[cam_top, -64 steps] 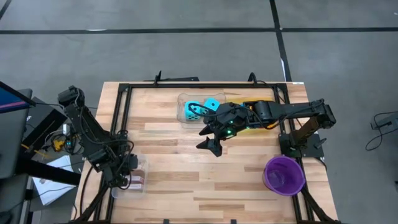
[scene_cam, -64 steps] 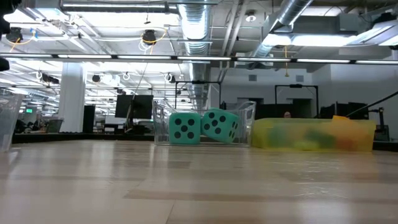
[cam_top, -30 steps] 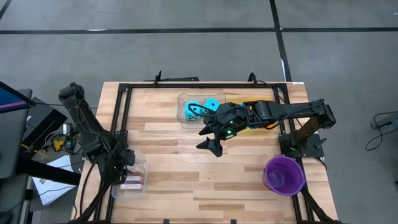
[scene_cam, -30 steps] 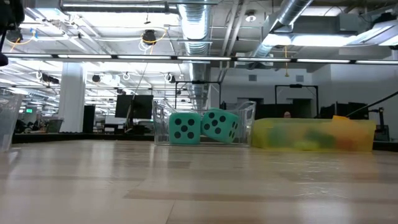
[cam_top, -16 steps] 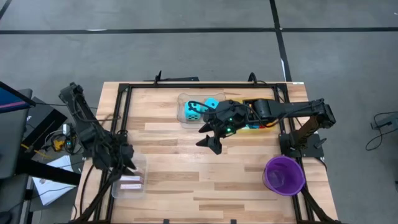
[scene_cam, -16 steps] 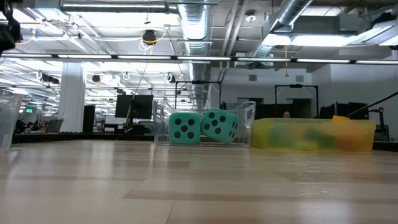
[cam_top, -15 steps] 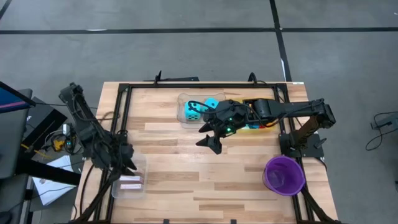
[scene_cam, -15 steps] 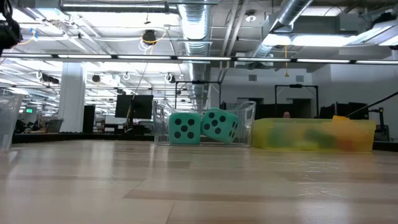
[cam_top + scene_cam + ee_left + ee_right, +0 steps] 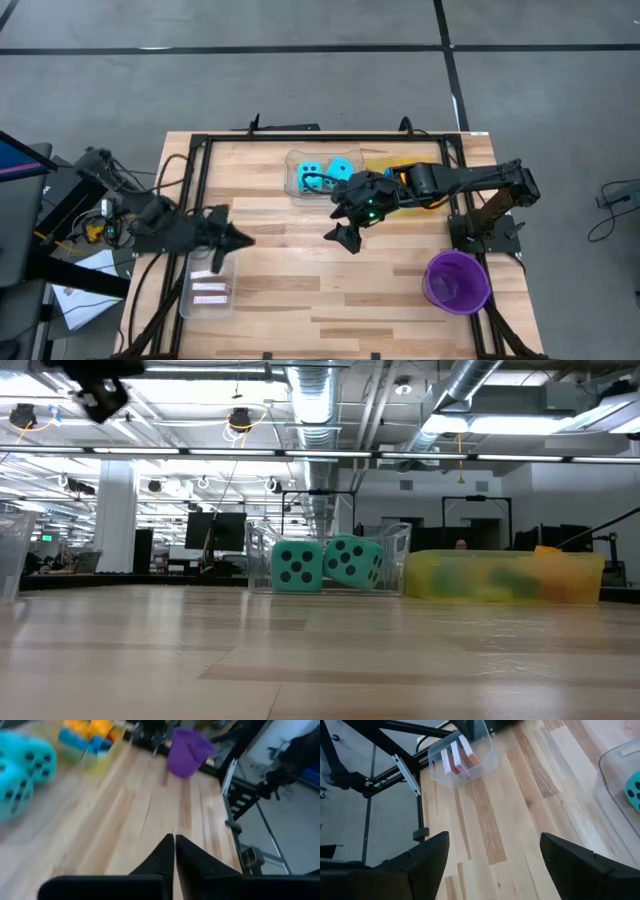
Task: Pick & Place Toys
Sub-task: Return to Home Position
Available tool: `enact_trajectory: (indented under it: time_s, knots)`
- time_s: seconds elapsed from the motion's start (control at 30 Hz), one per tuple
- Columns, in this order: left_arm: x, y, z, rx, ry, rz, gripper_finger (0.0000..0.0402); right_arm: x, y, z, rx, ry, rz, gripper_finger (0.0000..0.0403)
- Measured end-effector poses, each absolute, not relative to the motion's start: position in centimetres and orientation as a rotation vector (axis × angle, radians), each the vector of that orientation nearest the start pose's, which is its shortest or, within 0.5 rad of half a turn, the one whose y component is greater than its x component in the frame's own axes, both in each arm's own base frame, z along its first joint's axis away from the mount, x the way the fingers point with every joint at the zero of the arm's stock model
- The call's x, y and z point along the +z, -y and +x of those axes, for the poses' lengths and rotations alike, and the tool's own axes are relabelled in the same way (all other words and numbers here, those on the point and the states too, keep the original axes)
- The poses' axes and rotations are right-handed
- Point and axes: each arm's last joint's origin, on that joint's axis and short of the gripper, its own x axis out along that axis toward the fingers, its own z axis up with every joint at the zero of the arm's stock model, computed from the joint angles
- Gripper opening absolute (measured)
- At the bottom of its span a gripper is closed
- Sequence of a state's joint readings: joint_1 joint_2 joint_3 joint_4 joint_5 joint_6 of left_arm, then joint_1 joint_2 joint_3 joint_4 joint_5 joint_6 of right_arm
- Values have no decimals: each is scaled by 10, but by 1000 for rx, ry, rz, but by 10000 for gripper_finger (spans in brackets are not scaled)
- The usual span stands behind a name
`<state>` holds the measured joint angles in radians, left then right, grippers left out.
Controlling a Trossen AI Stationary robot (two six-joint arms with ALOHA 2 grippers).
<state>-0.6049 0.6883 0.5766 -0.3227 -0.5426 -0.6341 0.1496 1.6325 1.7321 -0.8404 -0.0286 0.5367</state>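
Note:
Two turquoise dice (image 9: 322, 174) sit in a clear tray (image 9: 293, 186) at the table's far middle; they also show in the low view (image 9: 326, 564). Small bricks (image 9: 88, 731) lie in a yellow tray (image 9: 502, 576) beside it. Pink and orange tiles (image 9: 458, 757) stand in a clear tray (image 9: 208, 290) at the near left. My left gripper (image 9: 246, 241) is shut and empty, above the table left of centre, pointing toward the right edge; its fingers show closed in its wrist view (image 9: 174, 840). My right gripper (image 9: 340, 226) is open and empty above the table's middle, near the dice tray; its wrist view (image 9: 495, 840) shows the wide gap.
A purple round bowl (image 9: 458, 280) stands at the near right; it also shows in the left wrist view (image 9: 188, 750). A black frame (image 9: 190, 190) runs round the table's edges. Bare wood lies between the two grippers and toward the near edge.
My left gripper has risen from over the tile tray at the near left and swung toward the table's middle, turning to point at the right edge. My right gripper has shifted a little toward the right edge, uncovering more of the dice. The dice have not moved.

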Motion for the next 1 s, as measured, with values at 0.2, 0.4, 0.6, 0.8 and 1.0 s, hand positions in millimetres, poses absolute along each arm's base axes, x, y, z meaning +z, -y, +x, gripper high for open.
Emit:
enact_trajectory:
  time_s: [0.2,0.4,0.6,0.8,1.0]
  knots:
    - [277,47,159,7,-251,-309,2,386,-60,340,-34,-767,485,304]
    - [284,27,152,-1,-211,-272,1,386,-70,338,-55,-764,513,304]
    - [282,18,126,26,-124,-244,0,387,-82,336,-88,-738,524,304]
    - [248,14,107,30,-55,-281,0,390,-88,338,-97,-694,561,304]
    - [213,13,107,44,50,-298,0,393,-88,340,-105,-656,605,304]
